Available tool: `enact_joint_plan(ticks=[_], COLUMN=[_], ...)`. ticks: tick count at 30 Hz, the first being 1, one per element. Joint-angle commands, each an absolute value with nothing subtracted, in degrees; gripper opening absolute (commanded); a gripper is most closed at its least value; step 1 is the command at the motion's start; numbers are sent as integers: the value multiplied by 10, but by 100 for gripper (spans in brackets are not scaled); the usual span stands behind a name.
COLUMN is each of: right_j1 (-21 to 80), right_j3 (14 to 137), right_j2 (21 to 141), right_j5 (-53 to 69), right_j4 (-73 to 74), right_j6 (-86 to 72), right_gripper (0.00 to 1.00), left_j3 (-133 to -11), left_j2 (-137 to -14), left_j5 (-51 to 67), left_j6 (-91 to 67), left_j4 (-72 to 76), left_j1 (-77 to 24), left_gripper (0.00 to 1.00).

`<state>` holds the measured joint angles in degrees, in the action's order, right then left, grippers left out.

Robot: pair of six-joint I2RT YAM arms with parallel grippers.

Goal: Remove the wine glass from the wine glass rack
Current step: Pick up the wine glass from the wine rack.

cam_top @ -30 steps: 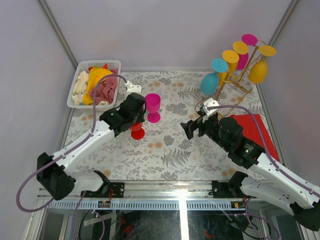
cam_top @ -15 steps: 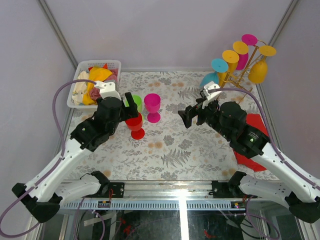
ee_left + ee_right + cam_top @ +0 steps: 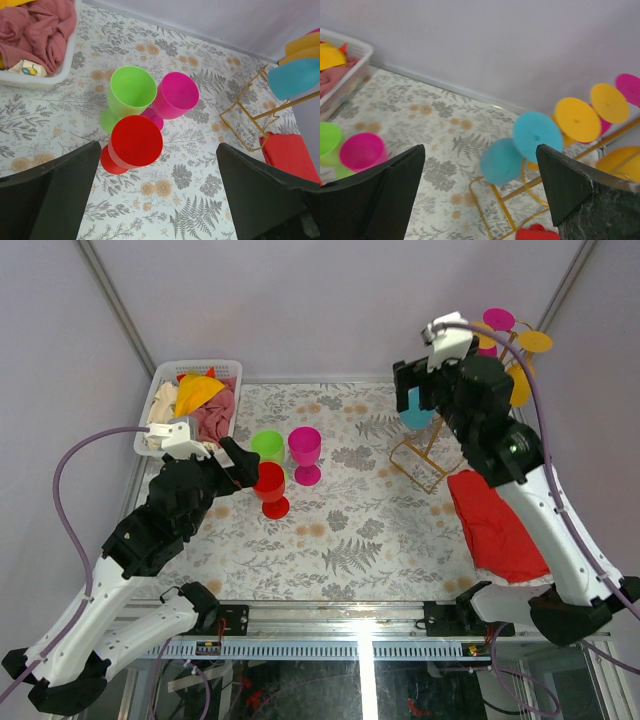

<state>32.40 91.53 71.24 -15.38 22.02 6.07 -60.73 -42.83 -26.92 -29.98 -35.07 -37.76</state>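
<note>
The gold wire wine glass rack stands at the back right with several plastic wine glasses hanging bowl-down on it. The blue wine glass hangs nearest, its foot facing my right gripper, which is open and hovers just in front of it, apart from it. In the top view that right gripper is raised and hides part of the blue glass. My left gripper is open above the table, just left of the upright red glass.
A green glass and a magenta glass stand upright beside the red one. A white basket of clothes sits at the back left. A red cloth lies at the right, in front of the rack.
My left gripper has opened, let go of the red glass and drawn back from it. My right arm has risen and swung back right to the rack, still open.
</note>
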Motion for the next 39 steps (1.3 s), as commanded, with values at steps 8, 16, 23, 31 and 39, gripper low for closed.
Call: enact_joint_plan(ticks=[8,16,23,31,39], right_j1=[70,-106,-187,-211,-213], right_j3=[1069,1073,1070,1029,1010], right_j2=[814,840,854,873,897], right_j5=[14,121,129,75,17], right_j4=[290,266,221,185,145], right_j6=[-104,-241,-304,-364,-394], right_gripper=[100,95,87,78,71], left_j3=[-605,-584,-568,-587,-573], left_j2=[-421,-389,-372,-381,-368], left_j5=[-231,-203,-182,-127,-126], left_j6=[-330,-328,-308,-279,-259], left_j4=[-343,-341,-323,-315,-302], left_j1=[-374,-374,-374,-374,-374], left_gripper=[100,100,100,100,100])
